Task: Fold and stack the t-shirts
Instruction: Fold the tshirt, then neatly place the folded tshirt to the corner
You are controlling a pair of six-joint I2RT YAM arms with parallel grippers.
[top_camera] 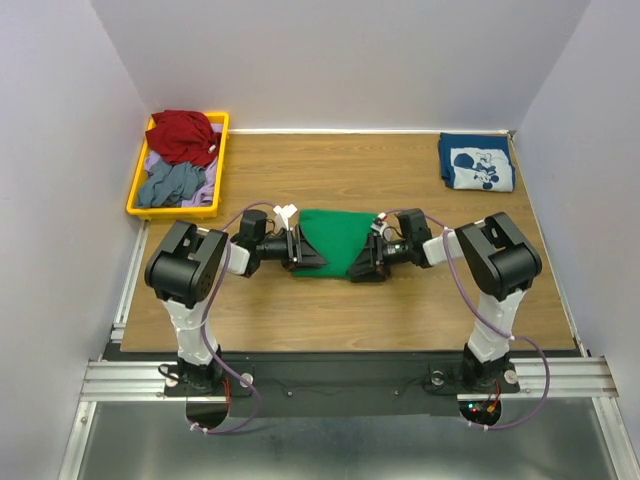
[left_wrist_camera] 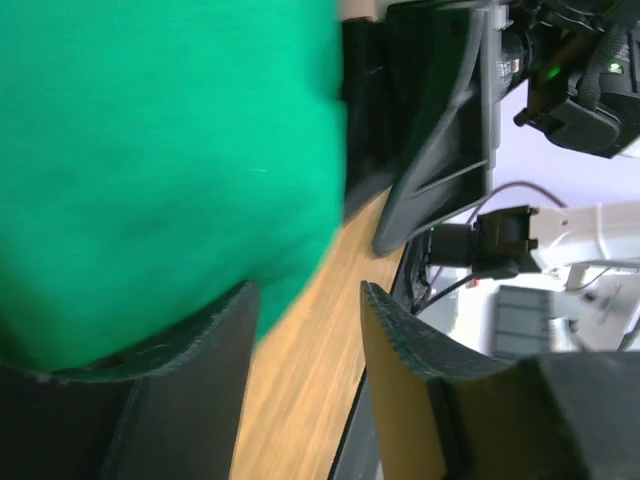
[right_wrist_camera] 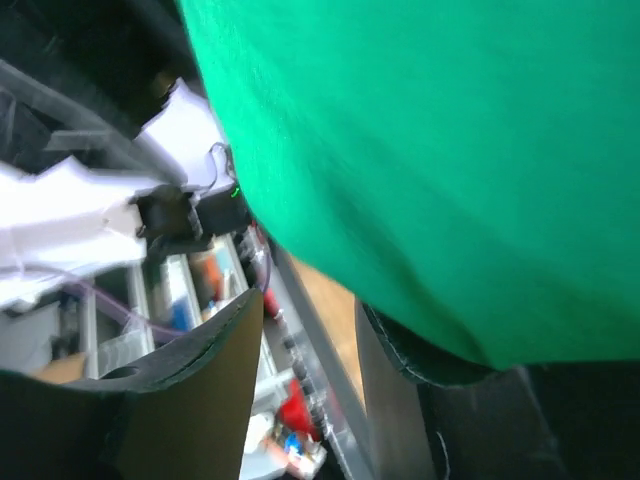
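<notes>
Wooden surface (top_camera: 300,310), green t-shirt (top_camera: 335,240) at centre.
Flanked by left claw (left_wrist_camera: 307,297) and right claw (right_wrist_camera: 310,305), both spread; folded navy t-shirt (top_camera: 476,162) far right.

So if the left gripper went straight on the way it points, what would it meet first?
The green t-shirt, whose edge the left gripper is at. Past it, probably the right gripper facing it; height is unclear.
</notes>
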